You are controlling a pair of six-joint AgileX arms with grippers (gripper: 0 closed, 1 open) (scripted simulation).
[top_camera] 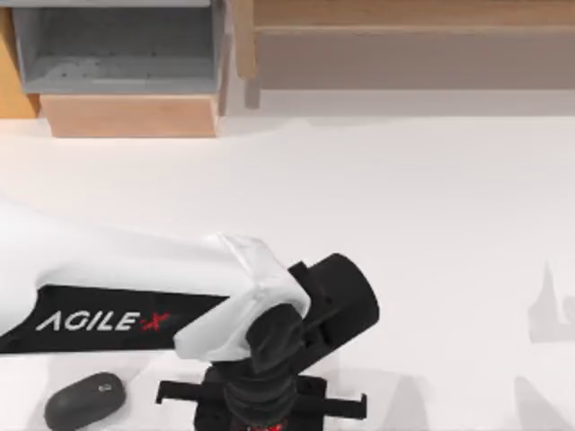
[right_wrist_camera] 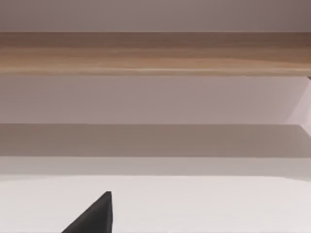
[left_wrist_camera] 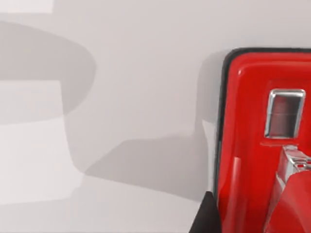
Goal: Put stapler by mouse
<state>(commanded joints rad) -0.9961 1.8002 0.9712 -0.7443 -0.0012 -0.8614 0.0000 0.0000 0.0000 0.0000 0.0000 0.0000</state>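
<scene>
Left end effector [top_camera: 262, 420] — grip state unclear — directly over the stapler [left_wrist_camera: 262, 145], mouse [top_camera: 85, 400] near.

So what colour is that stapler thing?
Bright red, with a small silvery metal inset; the stapler shows best in the left wrist view.

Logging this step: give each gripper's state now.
Left gripper: over the red stapler, near the mouse; cannot tell.
Right gripper: cannot tell.

1. My top camera looks straight down at the white table [top_camera: 404, 197].
2. My left wrist camera sits very near the red stapler [left_wrist_camera: 257, 145], which the top camera also catches.
3. My right wrist camera looks low across the table at a wooden shelf [right_wrist_camera: 155, 53].
</scene>
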